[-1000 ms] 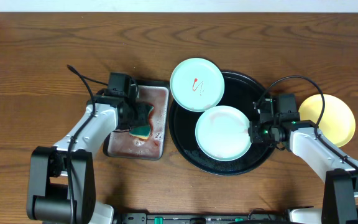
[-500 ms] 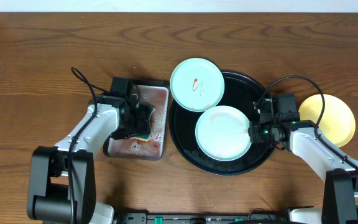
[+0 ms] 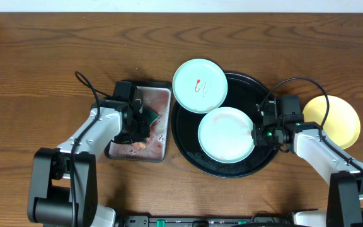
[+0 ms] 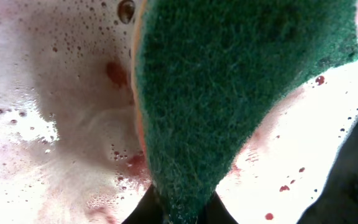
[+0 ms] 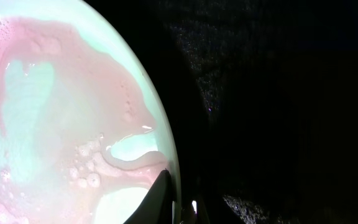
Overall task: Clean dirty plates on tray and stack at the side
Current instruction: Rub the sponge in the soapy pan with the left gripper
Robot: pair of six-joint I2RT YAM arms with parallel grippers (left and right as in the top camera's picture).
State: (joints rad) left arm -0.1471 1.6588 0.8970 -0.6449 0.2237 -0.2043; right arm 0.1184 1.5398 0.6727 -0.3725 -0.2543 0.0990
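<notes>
As left claw (image 4: 178, 210) pinches sponge (image 4: 229, 81), right claw (image 5: 180, 202) grips plate (image 5: 61, 124)

My left claw (image 3: 142, 121), stuffed with the sponge (image 4: 229, 93), sits walled by the sponge tray (image 3: 161, 101); open table (image 3: 43, 75) lies behind it. My right claw (image 3: 258, 133), filled by the edge of a mint plate (image 3: 222, 135), has the black tray (image 3: 257, 94) under it and the yellow plate (image 3: 333, 120) close to the right.
</notes>
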